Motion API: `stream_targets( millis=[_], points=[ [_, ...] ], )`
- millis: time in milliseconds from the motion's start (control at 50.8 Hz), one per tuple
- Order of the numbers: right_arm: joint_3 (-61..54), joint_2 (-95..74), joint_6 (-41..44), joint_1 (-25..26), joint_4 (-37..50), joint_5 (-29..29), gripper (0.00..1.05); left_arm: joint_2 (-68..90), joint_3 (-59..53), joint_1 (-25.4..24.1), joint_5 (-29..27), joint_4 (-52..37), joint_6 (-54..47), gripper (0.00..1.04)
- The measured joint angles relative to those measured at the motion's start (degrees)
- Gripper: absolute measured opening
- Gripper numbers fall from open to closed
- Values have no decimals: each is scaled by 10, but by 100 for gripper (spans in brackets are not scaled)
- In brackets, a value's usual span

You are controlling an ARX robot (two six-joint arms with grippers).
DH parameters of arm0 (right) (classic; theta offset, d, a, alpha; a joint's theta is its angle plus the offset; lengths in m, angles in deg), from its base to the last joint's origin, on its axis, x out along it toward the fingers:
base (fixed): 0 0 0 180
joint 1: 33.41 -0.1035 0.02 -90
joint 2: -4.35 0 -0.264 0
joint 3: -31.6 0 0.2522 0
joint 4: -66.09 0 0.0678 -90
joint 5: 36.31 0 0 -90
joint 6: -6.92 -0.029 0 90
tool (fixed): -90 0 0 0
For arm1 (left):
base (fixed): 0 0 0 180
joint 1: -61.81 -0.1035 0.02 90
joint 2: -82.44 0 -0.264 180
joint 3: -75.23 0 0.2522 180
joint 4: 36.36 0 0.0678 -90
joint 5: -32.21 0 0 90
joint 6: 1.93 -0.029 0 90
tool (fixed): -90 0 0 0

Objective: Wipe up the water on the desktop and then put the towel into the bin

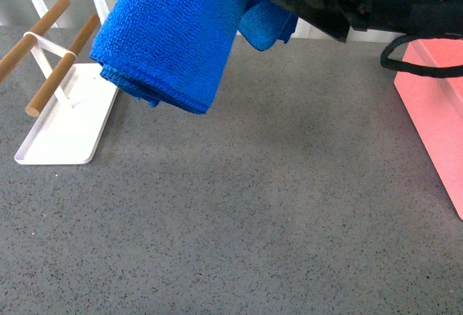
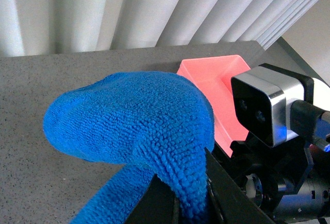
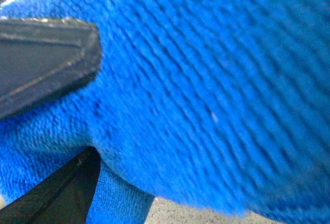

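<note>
Towel (image 1: 173, 40) hangs above the table (image 1: 253, 206), pinched by the left hand (image 2: 193, 183); right hand (image 3: 98, 105) straddles it, grip unclear. Likely handover: right should clamp before left releases, bin (image 1: 434, 112) nearby.

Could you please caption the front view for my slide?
Folded bright blue microfibre towel hangs above speckled grey desktop, salmon-pink plastic bin alongside.

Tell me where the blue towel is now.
In the front view the towel hangs in the air at upper left, above the desktop, right of the white tray and well left of the bin.
</note>
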Motion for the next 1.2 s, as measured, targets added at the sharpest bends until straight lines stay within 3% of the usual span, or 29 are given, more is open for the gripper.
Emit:
stream_targets(
  millis=[650,946,1123,1202],
  points=[
    [41,-35,-59,-35,89,23,97,-3,2,-5,-6,0,-2,5],
    [43,-38,-88,-42,120,40,60,-4,2,-5,-8,0,-4,5],
    [42,-41,-104,-48,140,37,30,-3,2,-5,-8,0,-4,5],
    [40,-41,-110,-48,150,35,21,-4,3,-5,-8,0,-4,5]
  ],
)
